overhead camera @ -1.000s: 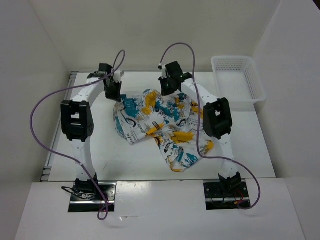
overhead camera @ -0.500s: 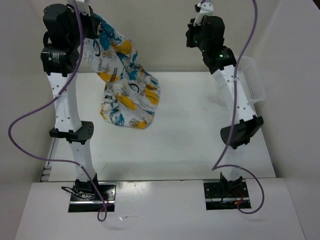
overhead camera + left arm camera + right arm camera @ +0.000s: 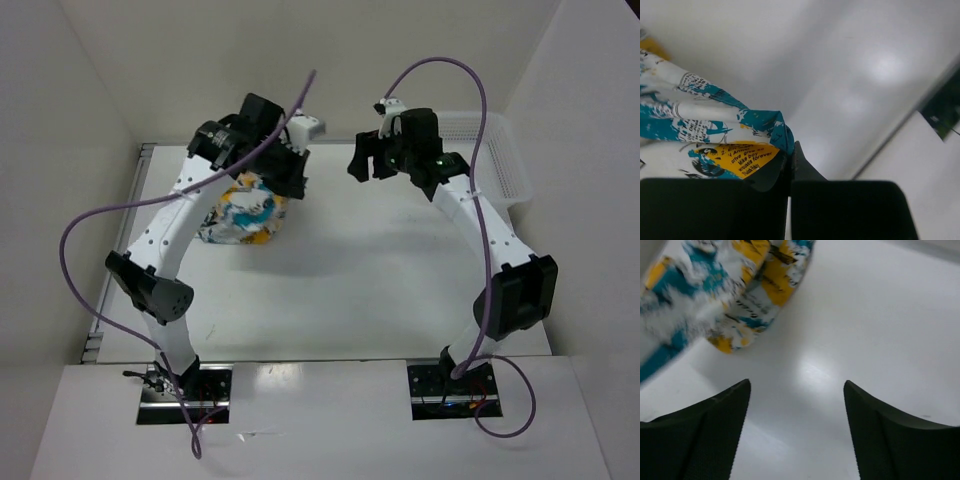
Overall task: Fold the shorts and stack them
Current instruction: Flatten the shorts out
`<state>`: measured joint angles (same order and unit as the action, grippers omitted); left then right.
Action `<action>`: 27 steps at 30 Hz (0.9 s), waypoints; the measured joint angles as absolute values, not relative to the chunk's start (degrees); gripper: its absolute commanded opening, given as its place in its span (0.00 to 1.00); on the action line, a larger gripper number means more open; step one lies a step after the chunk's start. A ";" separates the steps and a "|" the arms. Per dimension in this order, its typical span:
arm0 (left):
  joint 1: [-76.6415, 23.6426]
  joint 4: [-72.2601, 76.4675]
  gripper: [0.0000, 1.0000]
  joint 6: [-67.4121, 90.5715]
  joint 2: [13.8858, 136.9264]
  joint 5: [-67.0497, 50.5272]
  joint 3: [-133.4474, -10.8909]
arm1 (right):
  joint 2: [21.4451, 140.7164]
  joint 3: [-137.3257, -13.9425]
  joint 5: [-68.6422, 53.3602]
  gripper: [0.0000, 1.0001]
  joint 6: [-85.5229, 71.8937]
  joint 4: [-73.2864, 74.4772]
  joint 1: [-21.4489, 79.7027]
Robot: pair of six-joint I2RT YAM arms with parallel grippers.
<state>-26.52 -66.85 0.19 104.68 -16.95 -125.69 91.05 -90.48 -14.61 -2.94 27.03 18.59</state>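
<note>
On a glossy white worktop [image 3: 360,290] boxed in by plain white walls, the left hand [image 3: 790,156] is clenched on an edge of the bunched shorts [image 3: 245,215] at far left, the right hand [image 3: 797,395] gapes empty, and a mesh basket [image 3: 512,165] sits far right.

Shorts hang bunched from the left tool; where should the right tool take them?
Probably the loose lower fold of the shorts, from their right side with the open right tool. The left tool pinches one edge, so the cloth droops in a rounded bundle, its free bottom away from the right tool.
</note>
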 measured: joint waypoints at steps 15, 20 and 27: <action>-34.96 -68.25 0.03 0.21 81.28 -14.70 -75.83 | 108.75 -89.93 -15.33 0.92 -10.28 21.23 20.18; -34.96 -66.26 0.03 0.21 81.91 -12.25 -72.86 | 113.69 -89.21 -10.11 0.92 -11.33 21.89 24.45; -34.96 -63.77 0.03 0.21 81.25 -12.25 -72.86 | 107.68 -77.34 -6.22 0.92 -12.49 23.73 25.19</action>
<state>-34.96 -63.77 0.21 81.25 -12.25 -72.86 107.68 -77.34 -6.22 -12.49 23.73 25.19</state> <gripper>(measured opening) 0.033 0.915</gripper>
